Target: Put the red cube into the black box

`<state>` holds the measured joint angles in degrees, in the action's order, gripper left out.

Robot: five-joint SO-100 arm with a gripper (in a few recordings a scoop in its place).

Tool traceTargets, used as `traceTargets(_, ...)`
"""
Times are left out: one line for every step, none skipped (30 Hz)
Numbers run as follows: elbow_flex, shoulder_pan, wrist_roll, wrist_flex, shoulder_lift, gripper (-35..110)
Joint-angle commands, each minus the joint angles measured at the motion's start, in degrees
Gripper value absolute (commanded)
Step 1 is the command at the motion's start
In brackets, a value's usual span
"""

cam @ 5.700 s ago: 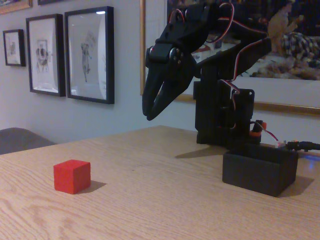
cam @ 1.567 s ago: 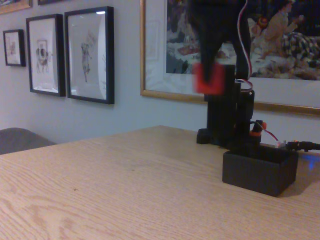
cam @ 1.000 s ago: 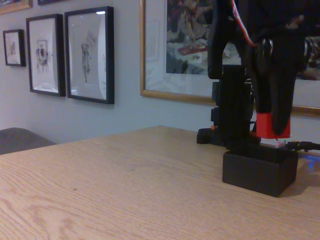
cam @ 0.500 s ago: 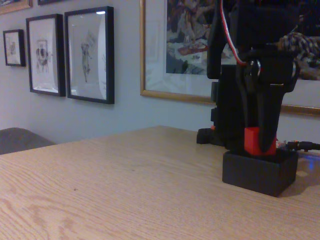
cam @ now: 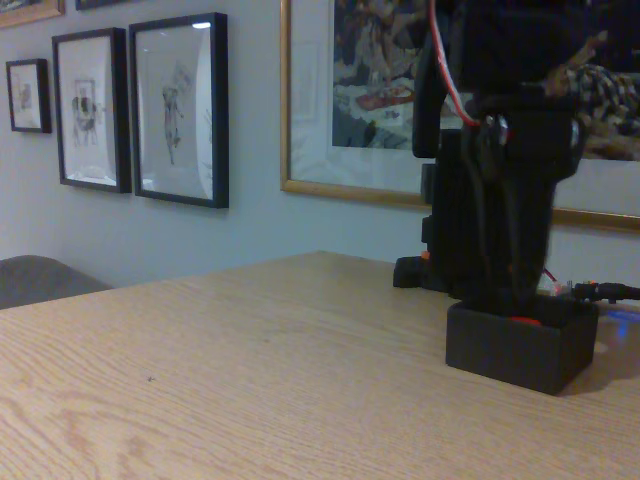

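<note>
At the right side of the wooden tabletop (cam: 250, 370), the black box (cam: 520, 345) is sitting near the arm's base. The gripper (cam: 512, 305) is reaching straight down into the box, its dark fingers (cam: 500, 270) dipping below the rim. Just a thin sliver of the red cube (cam: 524, 321) is showing above the box's near wall, right beneath the fingers, so the cube is lying inside the box. The fingers are standing close together around that spot, but the dim light and the box wall are hiding whether they are gripping the cube or parted from it: I cannot tell. Framed pictures (cam: 178, 108) are hanging on the wall behind.
</note>
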<state>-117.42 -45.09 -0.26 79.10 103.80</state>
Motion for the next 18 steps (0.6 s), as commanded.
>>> traceTargets(2.81,4.75,1.76,0.97,5.8,23)
traceTargets(3.25,6.94,2.11,0.79,6.59,22)
traceTargets(3.52,9.49,2.46,0.26,7.38,21)
traceTargets(3.6,12.39,2.64,-0.35,8.26,20)
traceTargets(3.34,15.21,3.25,-1.32,9.23,18)
traceTargets(2.64,18.11,3.78,-2.55,10.28,17)
traceTargets(1.76,20.92,4.22,-3.78,11.51,16)
traceTargets(1.05,23.64,4.48,-4.66,12.66,15)
traceTargets(0.35,26.19,4.66,-5.01,13.45,15)
traceTargets(-0.44,28.74,4.92,-5.45,14.24,15)
traceTargets(-1.58,31.11,5.45,-6.06,14.94,16)
traceTargets(-2.99,33.49,5.89,-6.68,15.64,15)
traceTargets(-5.01,35.86,6.24,-8.0,16.7,14)
traceTargets(-7.65,38.14,6.24,-10.11,18.46,13)
traceTargets(-10.72,40.25,6.15,-12.39,20.48,12)
traceTargets(-13.54,42.1,6.15,-14.24,22.5,12)
traceTargets(-16.17,43.77,6.15,-15.91,24.61,12)
traceTargets(-18.37,45.18,6.15,-17.05,26.37,12)
